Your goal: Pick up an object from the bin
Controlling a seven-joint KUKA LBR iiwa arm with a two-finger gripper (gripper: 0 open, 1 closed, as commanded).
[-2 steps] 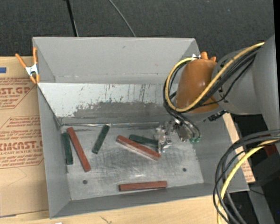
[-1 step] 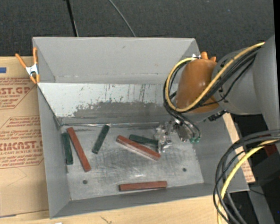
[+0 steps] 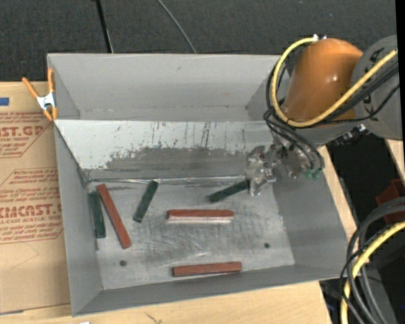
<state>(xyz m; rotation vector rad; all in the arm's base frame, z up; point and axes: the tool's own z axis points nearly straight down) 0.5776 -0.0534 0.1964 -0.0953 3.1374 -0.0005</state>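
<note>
gripper low at 2 o'clock, at the end of a green stick

gripper [image 3: 260,179] is down near the floor of the bin [image 3: 149,79], at 2 o'clock from the floor's centre, near the foot of the back wall. wide or narrow: cannot tell, the wrist hardware covers it. nothing seen lifted.

green stick [image 3: 226,191]: dark, thin, lying flat and a little tilted. its right end runs up to the gripper; touching or just short, cannot tell. its left end points back toward the centre.

other things, all flat on the floor:
- centre bar [image 3: 199,215], red-brown with a pale edge, just below the green stick, apart from it
- front bar [image 3: 206,268], red-brown, at 6 o'clock, well apart
- second green stick [image 3: 145,200], at 10 o'clock
- left red bar [image 3: 114,216] and left green bar [image 3: 97,214], side by side at 9 o'clock

step, as i judge it: the reach is done and the grasp is being set; the lift is not yet begun.

next move calls for: the gripper square across the green stick's narrow width, then a firm close. a hold at one end means the far end will likely droop or swing on the way up, so a straight, level rise suits. the walls at 12 and 3 o'clock are near and leave little room to drift that way.
</note>
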